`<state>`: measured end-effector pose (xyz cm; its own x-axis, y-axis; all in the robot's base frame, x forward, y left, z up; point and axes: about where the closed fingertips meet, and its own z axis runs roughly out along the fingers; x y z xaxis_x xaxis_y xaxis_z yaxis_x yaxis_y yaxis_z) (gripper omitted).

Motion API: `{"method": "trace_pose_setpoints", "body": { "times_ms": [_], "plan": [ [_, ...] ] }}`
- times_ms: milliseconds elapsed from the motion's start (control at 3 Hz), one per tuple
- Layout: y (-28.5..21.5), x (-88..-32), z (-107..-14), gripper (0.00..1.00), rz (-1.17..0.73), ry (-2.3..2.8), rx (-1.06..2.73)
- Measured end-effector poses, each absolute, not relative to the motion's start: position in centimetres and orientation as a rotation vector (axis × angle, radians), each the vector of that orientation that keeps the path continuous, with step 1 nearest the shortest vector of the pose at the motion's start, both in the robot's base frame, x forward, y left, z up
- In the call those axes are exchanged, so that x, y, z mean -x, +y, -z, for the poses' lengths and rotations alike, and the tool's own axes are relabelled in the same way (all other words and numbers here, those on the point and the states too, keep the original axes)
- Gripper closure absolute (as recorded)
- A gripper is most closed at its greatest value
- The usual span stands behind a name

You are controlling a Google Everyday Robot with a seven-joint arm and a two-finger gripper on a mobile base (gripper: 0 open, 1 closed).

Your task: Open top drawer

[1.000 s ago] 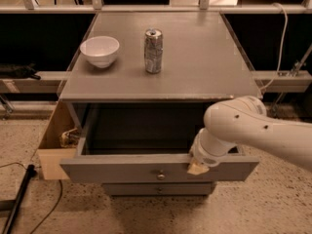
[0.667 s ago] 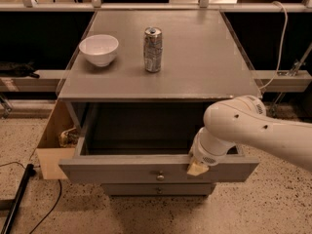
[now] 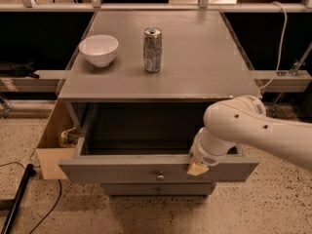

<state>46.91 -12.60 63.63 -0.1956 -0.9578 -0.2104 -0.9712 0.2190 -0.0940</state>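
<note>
The top drawer (image 3: 122,168) of the grey cabinet stands pulled out toward me, its grey box interior (image 3: 139,128) open to view and empty. A small round brass knob (image 3: 160,177) sits at the centre of its flat front. My gripper (image 3: 196,168) hangs from the white arm (image 3: 243,126) at the drawer's front top edge, right of the knob. Only a tan fingertip (image 3: 196,169) shows, resting against the front board. A narrower drawer front (image 3: 156,189) with a like knob sits below.
A white bowl (image 3: 99,49) and a silver can (image 3: 152,49) stand on the cabinet top (image 3: 195,57). A cardboard box (image 3: 53,140) sits left of the cabinet. A black cable (image 3: 19,194) lies on the speckled floor at the left. A rail runs behind.
</note>
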Motion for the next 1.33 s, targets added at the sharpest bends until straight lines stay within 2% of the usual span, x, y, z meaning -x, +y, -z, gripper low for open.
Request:
{"method": "trace_pose_setpoints", "body": {
  "times_ms": [333,667,1000,1333],
  "plan": [
    [-12.6,-46.91,-63.63,0.15,-0.087,2.268,1.832],
    [-12.6,-46.9,-63.63,0.0,-0.087,2.268,1.832],
    [-12.6,-46.9,-63.63,0.18,-0.087,2.268,1.832],
    [-12.78,-46.39,-63.64,0.41,-0.087,2.271,1.834]
  ]
}}
